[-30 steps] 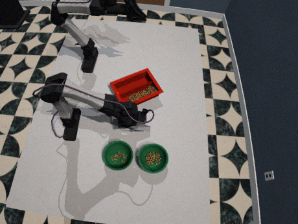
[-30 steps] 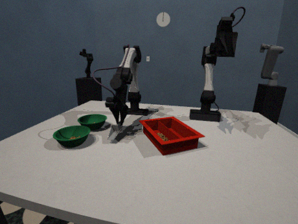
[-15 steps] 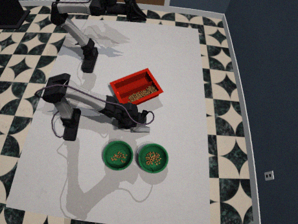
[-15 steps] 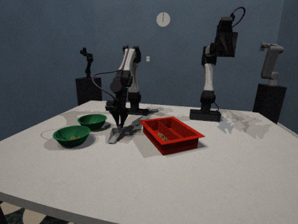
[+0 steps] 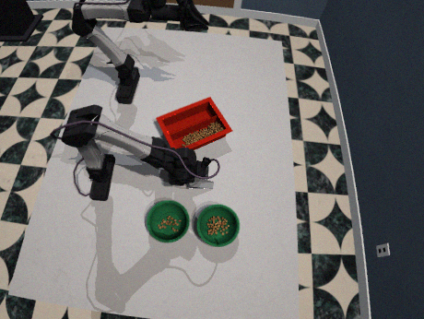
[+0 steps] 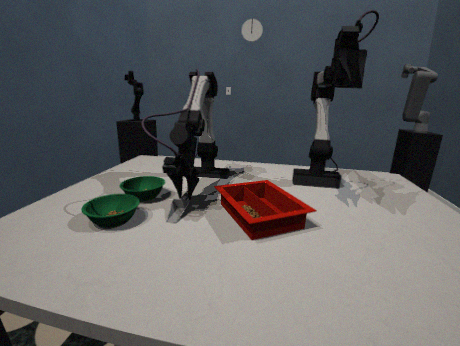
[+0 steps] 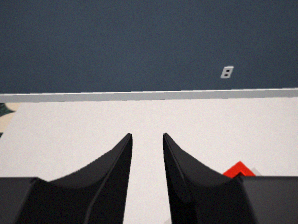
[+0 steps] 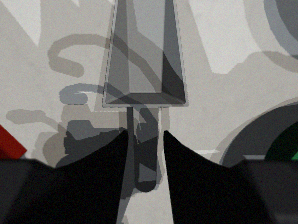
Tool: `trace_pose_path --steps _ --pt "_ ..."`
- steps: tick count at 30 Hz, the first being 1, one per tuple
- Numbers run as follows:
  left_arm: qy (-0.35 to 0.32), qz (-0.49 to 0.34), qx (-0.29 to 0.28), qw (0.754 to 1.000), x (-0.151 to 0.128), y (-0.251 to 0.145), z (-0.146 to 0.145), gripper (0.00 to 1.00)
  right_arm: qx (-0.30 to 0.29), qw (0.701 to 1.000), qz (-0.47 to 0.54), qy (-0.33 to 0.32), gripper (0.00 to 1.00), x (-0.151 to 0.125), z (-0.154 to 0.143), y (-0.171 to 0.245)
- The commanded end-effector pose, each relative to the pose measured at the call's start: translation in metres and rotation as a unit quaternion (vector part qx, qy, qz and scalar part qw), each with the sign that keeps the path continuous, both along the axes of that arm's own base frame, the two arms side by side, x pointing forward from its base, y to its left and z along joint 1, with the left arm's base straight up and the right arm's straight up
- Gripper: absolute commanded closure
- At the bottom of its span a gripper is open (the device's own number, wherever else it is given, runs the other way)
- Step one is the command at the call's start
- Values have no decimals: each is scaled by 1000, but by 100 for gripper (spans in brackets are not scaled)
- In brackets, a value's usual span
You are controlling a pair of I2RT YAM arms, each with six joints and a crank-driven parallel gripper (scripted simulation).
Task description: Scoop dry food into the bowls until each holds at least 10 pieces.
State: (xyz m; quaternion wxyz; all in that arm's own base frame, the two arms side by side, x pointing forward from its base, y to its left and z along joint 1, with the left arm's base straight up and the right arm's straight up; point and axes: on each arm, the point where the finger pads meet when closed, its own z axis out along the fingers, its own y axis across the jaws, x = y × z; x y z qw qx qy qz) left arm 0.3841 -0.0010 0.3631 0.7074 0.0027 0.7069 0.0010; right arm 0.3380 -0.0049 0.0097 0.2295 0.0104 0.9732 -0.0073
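dim and grainy, overlapping soft-edged shadows across the pale tabletop point(image 5: 258, 184) point(image 6: 300, 280) point(image 7: 75, 130) point(image 8: 210, 30), dark blue wall point(image 5: 387, 138) point(image 6: 175, 40) point(image 7: 125, 45), slightly soft detail

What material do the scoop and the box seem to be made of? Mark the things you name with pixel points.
The scoop point(image 5: 201, 185) point(image 6: 176, 210) point(image 8: 146, 60) looks like clear or smoky plastic, smooth and slightly glossy: shadows on the table show through it, though tinted glass cannot be excluded. The box point(image 5: 174, 141) point(image 6: 277, 226) point(image 7: 240, 169) point(image 8: 9, 145) is probably rigid plastic, evenly red, opaque, with straight, crisp walls.
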Motion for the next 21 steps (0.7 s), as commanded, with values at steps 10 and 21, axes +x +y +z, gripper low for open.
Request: trace_pose_path --steps 10,21 --pt "-24 -6 -5 1000 -1 -4 23 73 3 999 -2 -35 65 18 17 1" --pt "-24 -6 -5 1000 -1 -4 23 73 3 999 -2 -37 65 15 31 1"
